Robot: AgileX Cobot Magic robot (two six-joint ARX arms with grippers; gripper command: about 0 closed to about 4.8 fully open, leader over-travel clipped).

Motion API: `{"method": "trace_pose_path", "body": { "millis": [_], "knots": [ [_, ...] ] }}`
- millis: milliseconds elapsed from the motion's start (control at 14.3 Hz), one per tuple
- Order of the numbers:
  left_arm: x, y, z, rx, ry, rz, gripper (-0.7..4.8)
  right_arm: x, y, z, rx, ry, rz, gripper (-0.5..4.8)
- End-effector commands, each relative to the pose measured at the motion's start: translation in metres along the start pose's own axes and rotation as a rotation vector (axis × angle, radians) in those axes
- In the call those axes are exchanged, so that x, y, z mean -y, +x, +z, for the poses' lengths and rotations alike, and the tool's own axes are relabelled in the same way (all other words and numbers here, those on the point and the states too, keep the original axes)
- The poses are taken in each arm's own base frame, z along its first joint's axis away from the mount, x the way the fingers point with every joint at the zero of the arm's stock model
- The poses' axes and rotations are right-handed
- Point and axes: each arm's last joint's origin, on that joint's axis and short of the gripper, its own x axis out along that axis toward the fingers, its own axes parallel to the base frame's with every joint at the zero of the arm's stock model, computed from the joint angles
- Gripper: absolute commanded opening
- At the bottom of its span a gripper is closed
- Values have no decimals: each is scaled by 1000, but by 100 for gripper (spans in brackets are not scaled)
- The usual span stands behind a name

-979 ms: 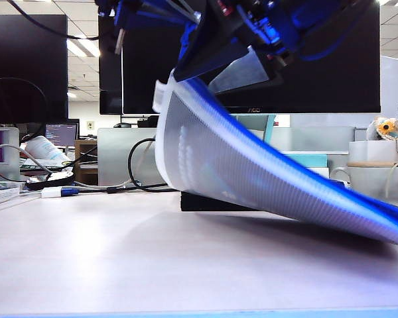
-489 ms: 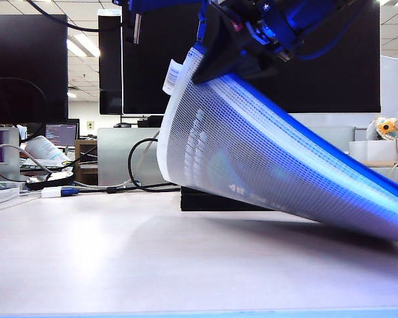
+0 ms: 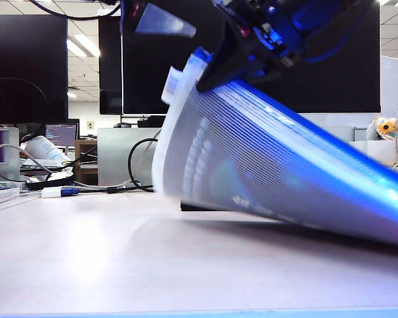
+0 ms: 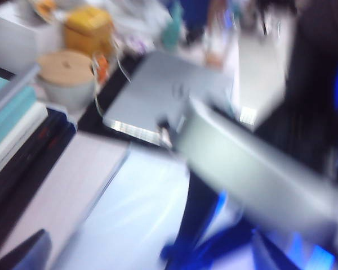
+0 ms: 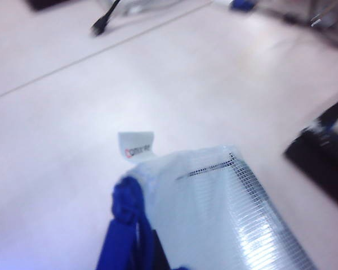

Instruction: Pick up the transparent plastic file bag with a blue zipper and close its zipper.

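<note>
File bag [image 3: 265, 165], a mesh-patterned plastic pouch, hangs lifted at one corner over the counter [image 3: 119, 265], sloping down to the right where its low end nears the surface. Its blue zipper [image 3: 331, 149] runs along the upper edge. The right gripper [image 3: 242, 56] has its jaws clamped together on the raised corner, beside a small white label [image 5: 136, 146]. The left gripper [image 3: 160, 21] sits up beside it with jaws apart, holding nothing; its wrist view is blurred.

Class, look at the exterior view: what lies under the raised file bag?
Under the file bag, held up by the shut right gripper, are bare table, its shadow, and a dark base's edge. The rest behind is covered. The left gripper is open.
</note>
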Motion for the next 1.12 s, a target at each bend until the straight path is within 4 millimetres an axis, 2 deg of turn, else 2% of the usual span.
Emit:
{"method": "trace_pose_path", "body": {
  "millis": [70, 280, 350, 559, 629, 769, 979, 1049, 1118],
  "knots": [
    [11, -2, -21, -183, 248, -61, 452, -4, -13, 6, 23, -13, 62, -4],
    [14, -3, -25, -209, 246, -81, 421, -3, -29, 13, 79, -23, 74, -4],
    [14, -2, -23, -176, 260, -100, 397, -8, -40, 18, 130, -26, 196, -4],
    [16, 0, -20, -108, 272, -165, 397, -10, -43, 17, 110, -4, 211, -4],
    [16, 0, -19, -97, 276, -174, 382, -10, -42, 16, 98, 2, 215, -4],
    [17, 1, -19, -101, 298, -175, 279, -10, -43, 15, 93, 5, 221, -4],
    [17, 1, -21, -107, 281, -184, 263, -11, -43, 16, 104, 1, 243, -4],
    [16, 2, -22, -107, 274, -188, 224, -11, -43, 17, 107, 0, 247, -4],
    [15, 4, -22, -87, 270, -213, 150, -11, -43, 17, 115, -4, 262, -4]
  ]
}}
